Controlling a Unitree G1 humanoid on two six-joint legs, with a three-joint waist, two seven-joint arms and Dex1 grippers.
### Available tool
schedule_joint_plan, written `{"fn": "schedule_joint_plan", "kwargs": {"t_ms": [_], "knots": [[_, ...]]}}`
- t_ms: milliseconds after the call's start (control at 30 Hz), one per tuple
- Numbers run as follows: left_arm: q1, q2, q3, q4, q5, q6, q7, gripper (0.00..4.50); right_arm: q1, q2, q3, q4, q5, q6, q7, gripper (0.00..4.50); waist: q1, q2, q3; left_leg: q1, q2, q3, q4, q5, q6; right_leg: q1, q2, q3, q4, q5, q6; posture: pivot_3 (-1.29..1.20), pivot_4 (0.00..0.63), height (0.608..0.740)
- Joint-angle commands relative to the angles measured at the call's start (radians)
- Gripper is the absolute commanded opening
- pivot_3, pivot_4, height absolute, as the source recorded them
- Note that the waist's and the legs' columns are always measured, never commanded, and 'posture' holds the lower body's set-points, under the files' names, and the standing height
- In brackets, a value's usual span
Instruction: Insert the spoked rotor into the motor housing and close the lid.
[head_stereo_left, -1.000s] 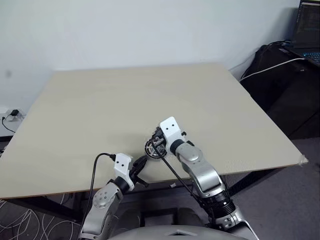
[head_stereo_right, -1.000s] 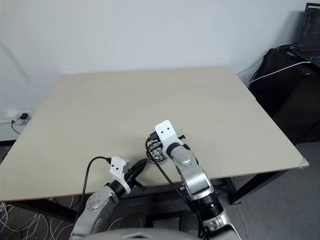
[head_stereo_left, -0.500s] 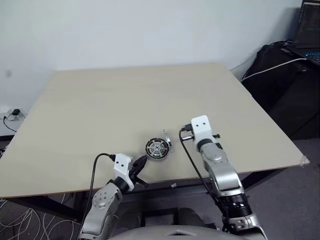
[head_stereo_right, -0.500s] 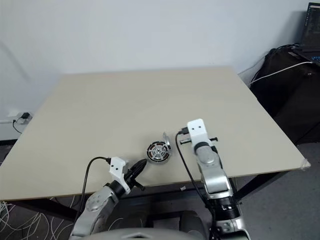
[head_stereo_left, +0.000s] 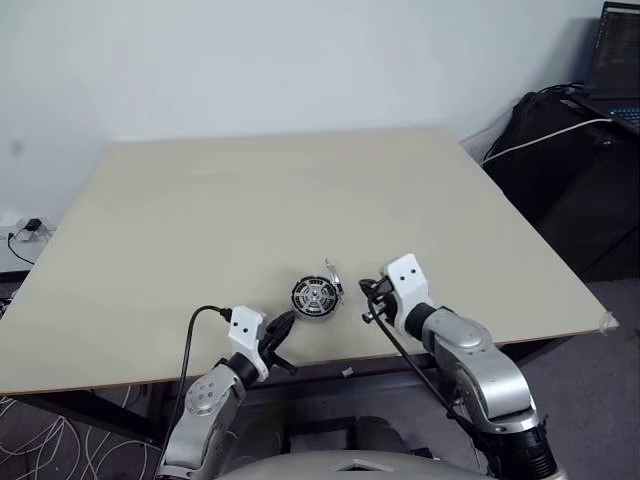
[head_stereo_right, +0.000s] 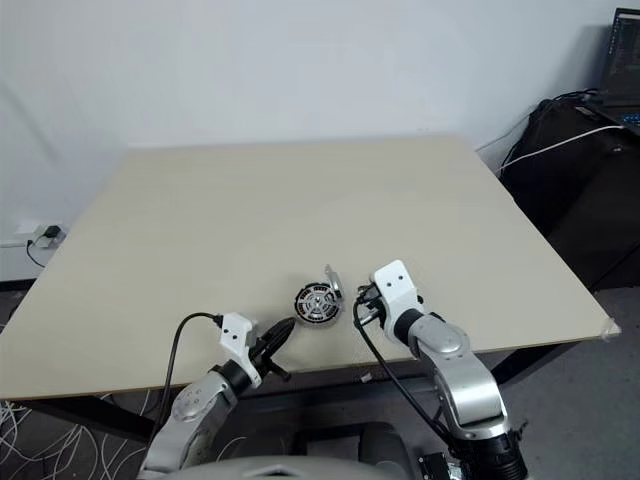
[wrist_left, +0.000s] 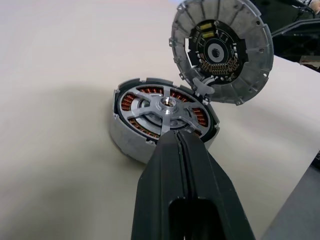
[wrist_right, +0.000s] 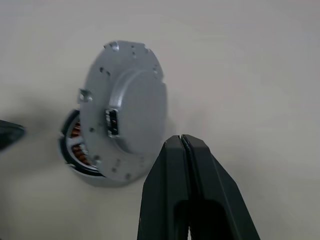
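Left gripper (head_stereo_left: 283, 325): low at the near table edge, forearm rising from below, black fingers pressed together with nothing between them, tips aimed at the motor housing and just short of it.

Motor housing (head_stereo_left: 312, 297): round, grey, lying flat on the table (head_stereo_left: 250, 200) near the front edge, between the two grippers. Spoked rotor (wrist_left: 165, 107) seated inside, copper windings visible between its spokes in the left wrist view. Lid (wrist_left: 221, 52) hinged at the housing's right side, standing open and nearly upright.

Right gripper (head_stereo_left: 371, 296): just right of the lid, apart from it, elbow bent outward, fingers pinched together and empty, pointing left toward the lid.

Open room: wide bare tabletop behind and to both sides of the housing; only a narrow strip between housing and front edge.

View differences: left wrist view shows the lid's inner face with a dark ring and toothed centre; right wrist view shows its smooth outer face with a small rectangular socket (wrist_right: 112, 122).
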Motion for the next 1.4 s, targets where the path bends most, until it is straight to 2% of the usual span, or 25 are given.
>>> {"fn": "schedule_joint_plan", "kwargs": {"t_ms": [33, 467, 800, 1167, 1233, 1400], "knots": [[-0.016, -0.002, 0.001, -0.036, -0.013, -0.006, -0.007, 0.00, -0.045, 0.015, 0.038, -0.017, 0.031, -0.009, 0.022, 0.05, 0.000, 0.000, 0.000, 0.000, 0.000, 0.000, 0.000, 0.000, 0.000, 0.000, 0.000, 0.000, 0.000, 0.000, 0.000, 0.00, 0.000, 0.740], [-0.016, -0.006, 0.003, -0.040, -0.011, -0.006, 0.002, 0.00, -0.150, 0.068, 0.160, 0.118, 0.093, -0.012, 0.094, 0.05, 0.000, 0.000, 0.000, 0.000, 0.000, 0.000, 0.000, 0.000, 0.000, 0.000, 0.000, 0.000, 0.000, 0.000, 0.000, 0.00, 0.000, 0.740], [-0.013, -0.005, 0.001, -0.042, -0.010, -0.009, 0.005, 0.00, -0.166, 0.114, 0.157, 0.242, 0.113, -0.036, 0.094, 0.05, 0.000, 0.000, 0.000, 0.000, 0.000, 0.000, 0.000, 0.000, 0.000, 0.000, 0.000, 0.000, 0.000, 0.000, 0.000, 0.00, 0.000, 0.740], [-0.012, -0.004, -0.003, -0.041, -0.008, -0.012, 0.003, 0.00, -0.235, 0.165, 0.164, 0.464, 0.105, -0.091, 0.108, 0.05, -0.001, 0.000, -0.001, 0.000, 0.000, 0.000, 0.000, 0.000, 0.000, 0.000, 0.000, 0.000, 0.000, 0.001, 0.000, 0.00, 0.000, 0.740], [-0.009, -0.004, -0.002, -0.044, -0.007, -0.013, 0.006, 0.00, -0.244, 0.167, 0.171, 0.452, 0.111, -0.102, 0.121, 0.05, -0.001, 0.000, 0.000, 0.000, 0.000, 0.000, 0.000, 0.000, 0.000, 0.000, 0.000, 0.000, 0.000, 0.001, 0.000, 0.00, 0.000, 0.740], [-0.004, -0.003, 0.001, -0.049, -0.007, -0.015, 0.010, 0.00, -0.204, 0.142, 0.162, 0.227, 0.166, -0.139, 0.174, 0.05, -0.001, 0.000, 0.000, 0.000, -0.001, 0.000, 0.000, 0.000, 0.000, 0.000, 0.000, 0.000, 0.000, 0.001, 0.000, 0.00, 0.000, 0.740]]}}
